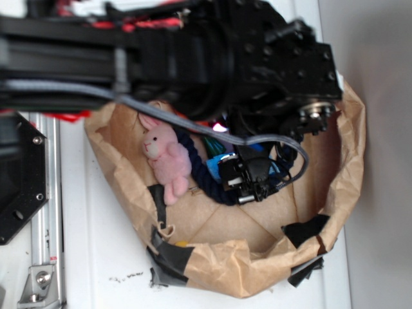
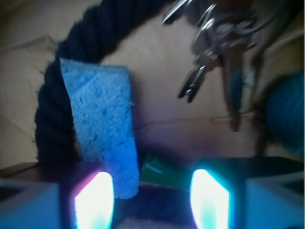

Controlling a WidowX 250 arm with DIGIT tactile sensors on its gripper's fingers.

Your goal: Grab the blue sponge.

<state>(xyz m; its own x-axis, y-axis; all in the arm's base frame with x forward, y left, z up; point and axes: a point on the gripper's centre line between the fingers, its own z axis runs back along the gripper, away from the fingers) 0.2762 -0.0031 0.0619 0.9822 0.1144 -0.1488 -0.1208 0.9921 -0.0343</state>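
The blue sponge [image 2: 104, 129] lies flat on brown paper in the wrist view, a light-blue porous block stretching from upper left down to my left fingertip. My gripper [image 2: 151, 200] is open, its two glowing fingers wide apart, and the sponge's near end sits just inside the left finger [image 2: 94, 202]. In the exterior view my gripper [image 1: 248, 177] hangs low inside the paper bag, and only a sliver of the sponge [image 1: 217, 159] shows beside it.
A dark navy rope [image 2: 52, 119] curls round the sponge's far side. A key bunch [image 2: 214, 38] lies ahead right, a teal ball [image 2: 288, 119] at far right, a green item [image 2: 162, 169] between my fingers. A pink plush rabbit [image 1: 166, 161] rests in the brown bag [image 1: 251, 257].
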